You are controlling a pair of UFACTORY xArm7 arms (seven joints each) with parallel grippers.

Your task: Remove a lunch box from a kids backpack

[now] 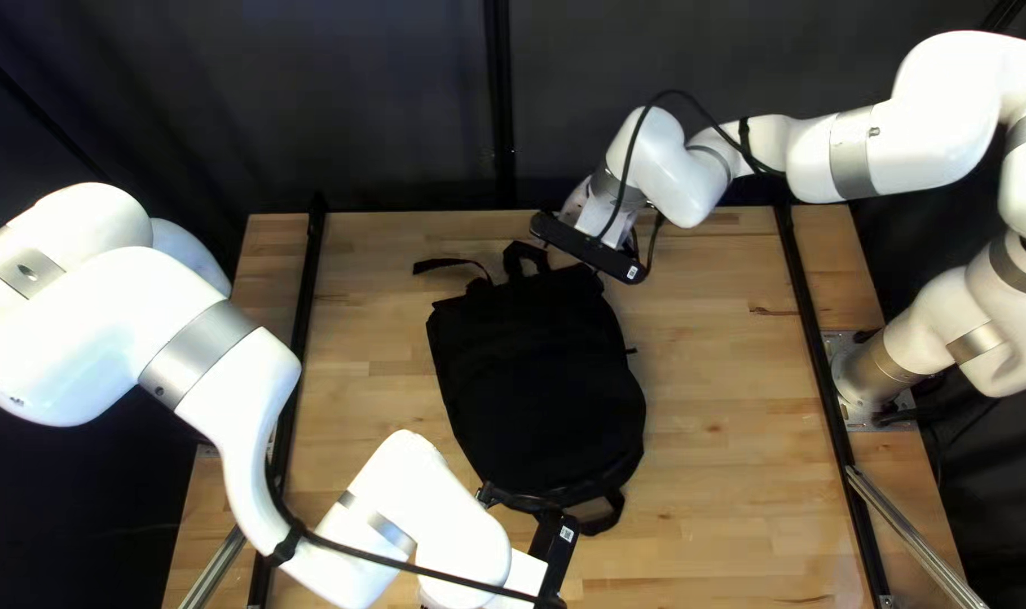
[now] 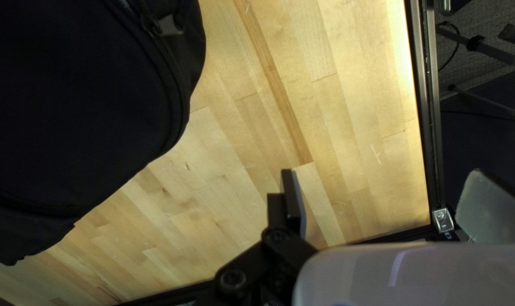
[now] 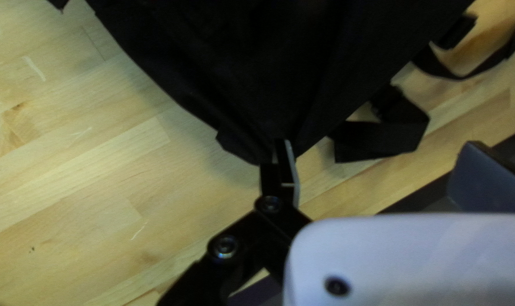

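One black backpack (image 1: 535, 384) flat on the wooden table (image 1: 727, 451); lunch box out of sight, presumably inside. Right gripper (image 3: 382, 147): wide, nothing held, backpack's corner right by one fingertip; contact unclear. Left gripper (image 2: 385, 173): also wide, nothing held; backpack off beyond one finger's outer side, wood between. Right looks nearer. Long axis runs far edge to near edge, slightly slanted; handle (image 1: 524, 259) end points far. Zipper pull (image 2: 169, 25) probably comes first. Lunch box's axis: can't tell.
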